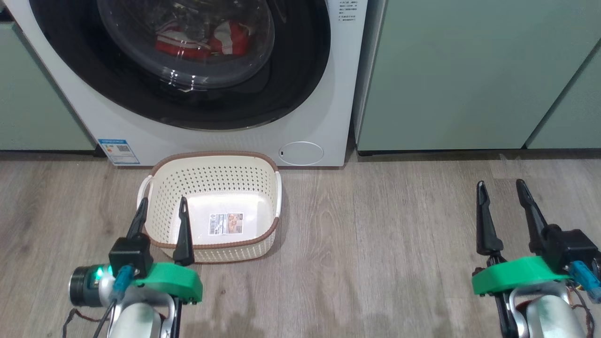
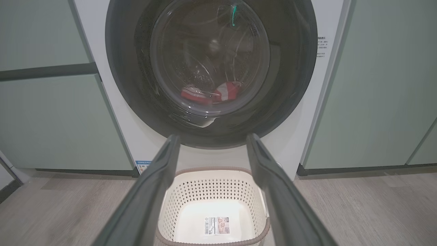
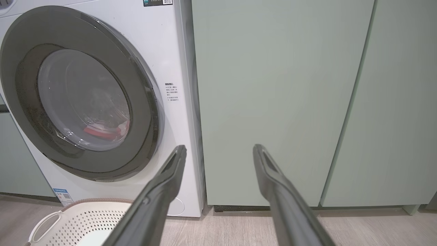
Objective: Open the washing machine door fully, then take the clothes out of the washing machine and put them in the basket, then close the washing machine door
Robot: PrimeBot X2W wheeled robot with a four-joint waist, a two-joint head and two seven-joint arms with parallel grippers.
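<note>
Washing machine door (image 1: pixel 291 70) stood shut, red clothes (image 1: pixel 188 44) lay inside; basket (image 1: pixel 211 155) sat before it; left fingers (image 1: pixel 184 230) and right fingers (image 1: pixel 485 220) were apart, holding nothing.

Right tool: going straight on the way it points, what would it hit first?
Probably the flat pale green cabinet door beside the white washing machine; ahead of the right tool nothing else shows.

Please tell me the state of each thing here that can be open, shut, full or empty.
washing machine door: shut.
clothes: inside the washing machine, behind the door glass.
basket: upright on the floor, empty.
left gripper: open, holding nothing.
right gripper: open, holding nothing.
small round flap: shut.
green cabinets: shut.
</note>
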